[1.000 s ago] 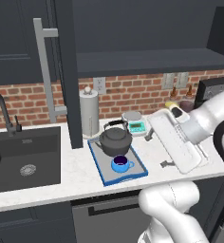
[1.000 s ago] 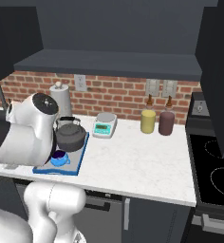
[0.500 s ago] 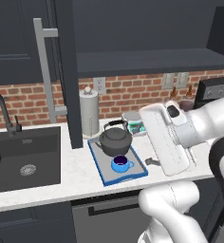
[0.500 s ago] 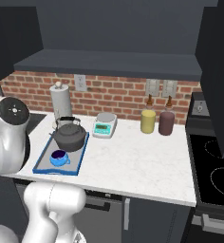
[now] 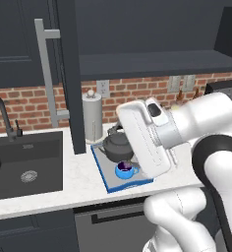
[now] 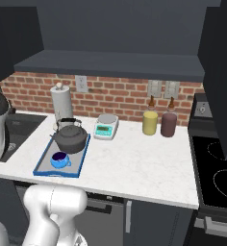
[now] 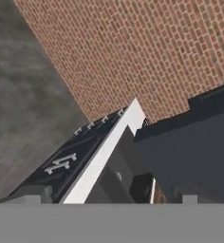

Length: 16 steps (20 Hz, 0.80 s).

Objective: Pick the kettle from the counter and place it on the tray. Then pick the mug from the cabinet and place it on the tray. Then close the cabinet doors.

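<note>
- Left base view: the squat dark grey kettle (image 5: 117, 144) and small bright blue mug (image 5: 124, 170) sat on the flat blue-rimmed tray (image 5: 102, 170) on the white speckled counter (image 5: 49, 192); a navy cabinet door (image 5: 69, 74) with a grey bar handle (image 5: 50, 74) stood open.
- Right base view: the kettle (image 6: 70, 138) stood behind the mug (image 6: 60, 159); it added a small grey scale (image 6: 106, 127), a yellow jar (image 6: 150, 123) and a maroon jar (image 6: 168, 124).
- Hand view: red brick wall (image 7: 133, 52); the gripper's jaws stood fully apart, holding nothing.

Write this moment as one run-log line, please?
kettle: on tray | mug: on tray | cabinet door: open | pincer: open, empty | next: close doors
</note>
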Tool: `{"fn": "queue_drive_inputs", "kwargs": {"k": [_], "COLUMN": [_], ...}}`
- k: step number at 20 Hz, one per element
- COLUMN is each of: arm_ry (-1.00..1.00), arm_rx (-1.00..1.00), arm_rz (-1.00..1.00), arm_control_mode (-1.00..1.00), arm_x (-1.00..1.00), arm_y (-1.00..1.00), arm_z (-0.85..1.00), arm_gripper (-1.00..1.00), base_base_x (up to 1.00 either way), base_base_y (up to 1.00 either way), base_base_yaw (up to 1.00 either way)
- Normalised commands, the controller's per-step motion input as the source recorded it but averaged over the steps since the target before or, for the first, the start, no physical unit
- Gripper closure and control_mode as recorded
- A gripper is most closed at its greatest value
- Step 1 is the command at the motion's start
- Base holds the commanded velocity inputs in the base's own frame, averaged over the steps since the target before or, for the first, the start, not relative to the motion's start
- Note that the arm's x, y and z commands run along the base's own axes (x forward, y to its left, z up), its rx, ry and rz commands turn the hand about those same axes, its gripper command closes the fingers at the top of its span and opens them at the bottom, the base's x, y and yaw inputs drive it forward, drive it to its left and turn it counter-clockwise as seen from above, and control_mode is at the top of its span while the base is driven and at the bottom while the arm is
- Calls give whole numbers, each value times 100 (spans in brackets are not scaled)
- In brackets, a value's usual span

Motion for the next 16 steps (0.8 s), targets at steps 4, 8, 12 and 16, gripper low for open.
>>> {"fn": "queue_drive_inputs", "kwargs": {"k": [4,8,12,16], "arm_ry": [-1,-12,-20,-15], "arm_rx": [3,8,8,4], "arm_rz": [12,10,1,0], "arm_control_mode": [-100,-100,-100,-100], "arm_x": [-2,-19,-39,-35], "arm_y": [57,49,32,11], "arm_z": [27,26,29,37], "arm_gripper": [-100,-100,-100,-100], "base_base_x": [0,0,0,0], "base_base_y": [0,0,0,0], "base_base_yaw": [0,0,0,0]}}
